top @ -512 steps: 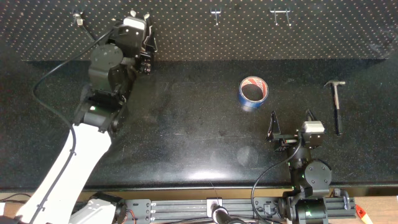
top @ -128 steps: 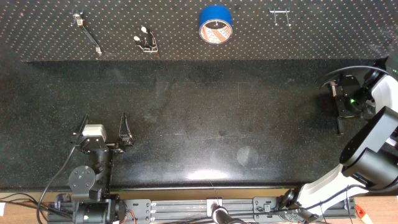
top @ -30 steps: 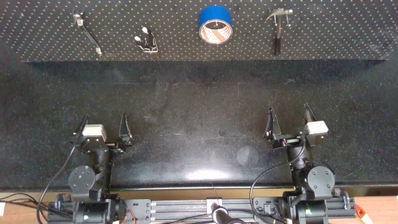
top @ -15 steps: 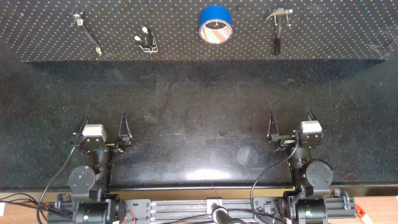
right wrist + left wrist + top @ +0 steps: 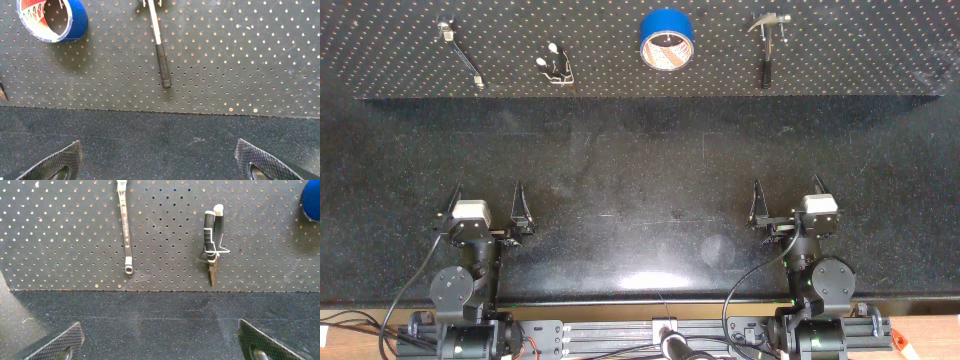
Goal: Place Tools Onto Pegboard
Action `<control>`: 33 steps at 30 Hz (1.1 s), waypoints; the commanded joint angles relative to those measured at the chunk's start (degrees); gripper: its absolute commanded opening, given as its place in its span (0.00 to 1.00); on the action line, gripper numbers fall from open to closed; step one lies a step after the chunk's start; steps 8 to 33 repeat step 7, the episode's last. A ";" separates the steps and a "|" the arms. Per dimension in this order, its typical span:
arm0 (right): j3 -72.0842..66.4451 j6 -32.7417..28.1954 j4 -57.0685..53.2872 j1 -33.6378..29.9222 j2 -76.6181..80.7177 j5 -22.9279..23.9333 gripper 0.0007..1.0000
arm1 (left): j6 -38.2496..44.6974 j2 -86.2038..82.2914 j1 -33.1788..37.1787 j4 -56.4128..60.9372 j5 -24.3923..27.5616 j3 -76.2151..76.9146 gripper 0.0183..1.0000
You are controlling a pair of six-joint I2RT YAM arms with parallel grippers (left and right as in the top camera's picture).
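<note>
Four tools hang on the black pegboard (image 5: 880, 50) at the back: a wrench (image 5: 461, 53) (image 5: 125, 227), black-and-white pliers (image 5: 556, 64) (image 5: 213, 242), a roll of blue tape (image 5: 667, 40) (image 5: 52, 18) and a hammer (image 5: 768, 40) (image 5: 159, 42). My left gripper (image 5: 487, 208) (image 5: 160, 342) rests open near the table's front left, holding nothing. At the front right stands my right gripper (image 5: 786, 202) (image 5: 160, 162), also open with nothing between its fingers. Both face the pegboard from well back.
The black table top (image 5: 640, 160) stretches between the grippers and the pegboard. A rail with cables (image 5: 660, 330) runs along the front edge by the arm bases.
Over the earlier frames the tape and the hammer went from the table onto the pegboard, and both arms came back to the front. In the last second the right gripper stayed still.
</note>
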 commanded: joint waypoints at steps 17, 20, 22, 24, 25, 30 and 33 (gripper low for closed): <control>-0.15 -1.03 -0.35 -0.26 -0.13 0.28 0.99 | 0.92 -0.28 0.17 -0.44 0.39 -0.13 1.00; -0.15 -1.03 -0.35 -0.26 -0.13 0.28 0.99 | 0.92 -0.28 0.17 -0.44 0.39 -0.13 1.00; -0.15 -1.03 -0.35 -0.26 -0.13 0.28 0.99 | 0.92 -0.28 0.17 -0.44 0.39 -0.13 1.00; -0.15 -1.03 -0.35 -0.26 -0.13 0.28 0.99 | 0.92 -0.28 0.17 -0.44 0.39 -0.13 1.00; -0.15 -1.03 -0.35 -0.26 -0.13 0.28 0.99 | 0.92 -0.28 0.17 -0.44 0.39 -0.13 1.00; -0.15 -1.03 -0.35 -0.26 -0.13 0.28 0.99 | 0.92 -0.28 0.17 -0.44 0.39 -0.13 1.00; -0.15 -1.03 -0.35 -0.26 -0.13 0.28 0.99 | 0.92 -0.28 0.17 -0.44 0.39 -0.13 1.00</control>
